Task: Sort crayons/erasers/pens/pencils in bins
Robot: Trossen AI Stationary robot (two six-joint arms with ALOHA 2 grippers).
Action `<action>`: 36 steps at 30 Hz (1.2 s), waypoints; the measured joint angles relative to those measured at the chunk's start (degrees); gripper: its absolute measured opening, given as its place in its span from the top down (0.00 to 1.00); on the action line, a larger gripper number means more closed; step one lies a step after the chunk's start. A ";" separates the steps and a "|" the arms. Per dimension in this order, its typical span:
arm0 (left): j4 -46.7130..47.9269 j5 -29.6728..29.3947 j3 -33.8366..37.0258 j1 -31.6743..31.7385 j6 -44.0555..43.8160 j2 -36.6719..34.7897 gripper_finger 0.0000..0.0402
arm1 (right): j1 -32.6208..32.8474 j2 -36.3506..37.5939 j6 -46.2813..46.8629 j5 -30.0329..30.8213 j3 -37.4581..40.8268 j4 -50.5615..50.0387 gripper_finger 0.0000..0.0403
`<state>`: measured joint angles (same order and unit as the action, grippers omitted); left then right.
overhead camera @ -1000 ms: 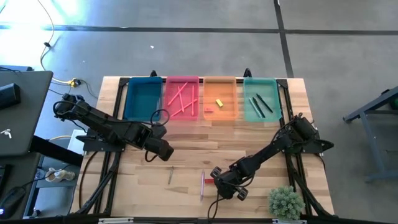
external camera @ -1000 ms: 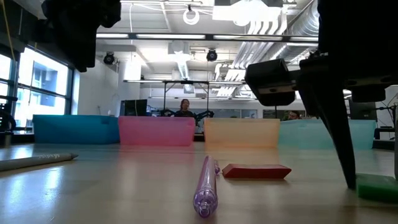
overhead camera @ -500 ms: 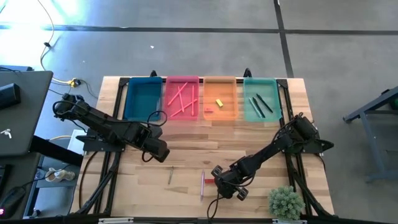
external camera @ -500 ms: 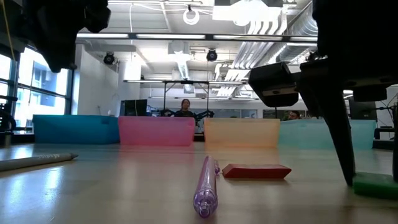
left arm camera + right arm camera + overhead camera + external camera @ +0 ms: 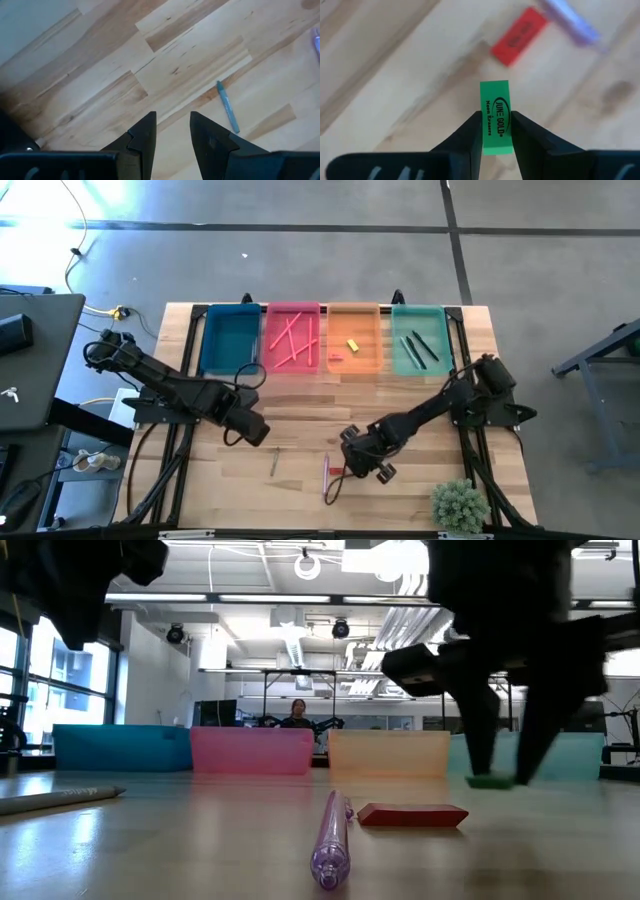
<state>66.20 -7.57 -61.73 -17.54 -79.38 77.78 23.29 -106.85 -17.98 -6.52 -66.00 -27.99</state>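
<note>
Wooden desk, four bins along the far edge. Right gripper above the near middle, jaws pinched on green eraser, clear of the surface. Risk: narrow edgewise grip, so could twist loose on the carry toward the orange bin. Small bright block with black lettering. Left gripper hovering empty, jaws slightly parted, near a teal stick.

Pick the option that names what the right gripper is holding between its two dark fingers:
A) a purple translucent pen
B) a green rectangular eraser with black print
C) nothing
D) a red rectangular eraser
B: the right wrist view shows the right gripper shut on the green rectangular eraser, lifted off the table, while the red rectangular eraser lies on the wood beyond it.
</note>
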 joint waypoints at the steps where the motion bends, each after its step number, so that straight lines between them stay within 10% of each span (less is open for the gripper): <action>1: 0.00 0.00 0.00 -0.23 -0.17 0.00 0.74 | -0.65 0.36 0.00 0.00 -0.04 -0.04 0.79; 36: -9.14 -0.13 0.02 -2.51 -0.99 0.07 0.74 | -40.81 12.35 -3.60 5.71 -0.31 1.69 0.79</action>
<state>57.06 -7.70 -61.71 -20.05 -80.38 77.84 -17.51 -94.50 -21.58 -0.81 -66.30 -26.30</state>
